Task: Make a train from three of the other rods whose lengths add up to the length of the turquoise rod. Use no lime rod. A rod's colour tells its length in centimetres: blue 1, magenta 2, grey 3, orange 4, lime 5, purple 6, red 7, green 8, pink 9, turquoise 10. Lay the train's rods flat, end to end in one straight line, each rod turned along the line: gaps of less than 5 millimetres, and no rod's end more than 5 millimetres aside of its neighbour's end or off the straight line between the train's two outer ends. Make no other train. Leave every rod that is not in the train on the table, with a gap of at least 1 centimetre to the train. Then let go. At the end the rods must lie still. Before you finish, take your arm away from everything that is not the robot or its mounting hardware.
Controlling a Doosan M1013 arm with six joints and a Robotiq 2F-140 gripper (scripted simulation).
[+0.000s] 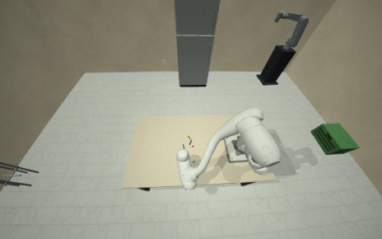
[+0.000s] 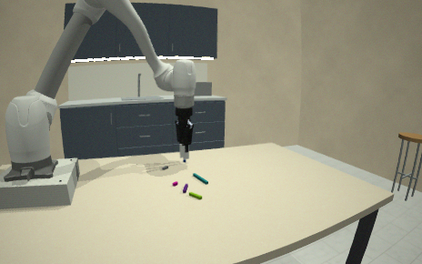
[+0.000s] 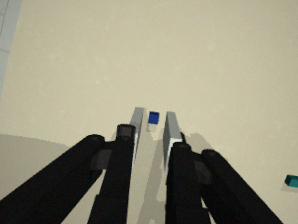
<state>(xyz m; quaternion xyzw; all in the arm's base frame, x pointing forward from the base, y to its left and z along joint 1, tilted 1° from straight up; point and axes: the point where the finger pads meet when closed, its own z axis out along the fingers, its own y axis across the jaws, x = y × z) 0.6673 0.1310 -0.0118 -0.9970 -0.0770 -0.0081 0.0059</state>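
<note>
My gripper (image 2: 184,157) (image 3: 153,123) points down at the table, its fingers partly open. The small blue rod (image 2: 185,160) (image 3: 154,118) is between the fingertips, with a gap on each side in the wrist view. The turquoise rod (image 1: 184,147) (image 2: 200,178) (image 3: 292,181) lies apart from the gripper. The purple rod (image 1: 190,142) (image 2: 185,187) lies between the short magenta rod (image 1: 193,146) (image 2: 175,184) and the lime rod (image 1: 188,137) (image 2: 195,196). The grey rod (image 2: 165,167) lies in the arm's shadow. The arm hides the gripper in the top view.
The rods lie on the wooden table (image 1: 156,128) (image 2: 282,200). The arm's base (image 2: 41,187) stands on the same table. In the wrist view, a table edge shows at the far left. A green crate (image 1: 335,139) stands off the table.
</note>
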